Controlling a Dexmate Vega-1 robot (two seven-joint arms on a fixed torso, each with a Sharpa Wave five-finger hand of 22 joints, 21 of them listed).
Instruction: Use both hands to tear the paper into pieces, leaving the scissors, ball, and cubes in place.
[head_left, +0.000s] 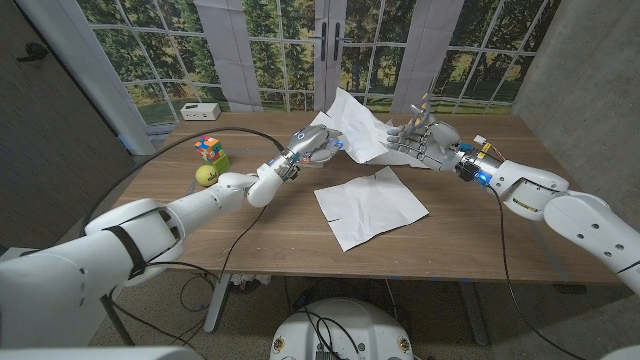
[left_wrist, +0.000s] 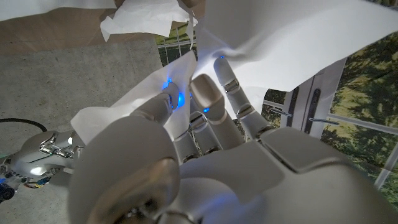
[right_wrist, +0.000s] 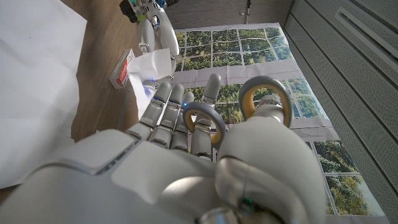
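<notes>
A flat white paper sheet (head_left: 371, 205), creased, lies nearest on the wooden table (head_left: 250, 235). Beyond it, a crumpled white paper piece (head_left: 355, 128) hangs raised between the robot hands: only the left robot hand (head_left: 312, 143) pinches an edge.

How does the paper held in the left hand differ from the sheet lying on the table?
The held paper is lifted off the table and crumpled, gripped by the left hand alone. The sheet on the table lies flat, only creased, with no hand touching it, nearer the robot. Both are white.
</notes>
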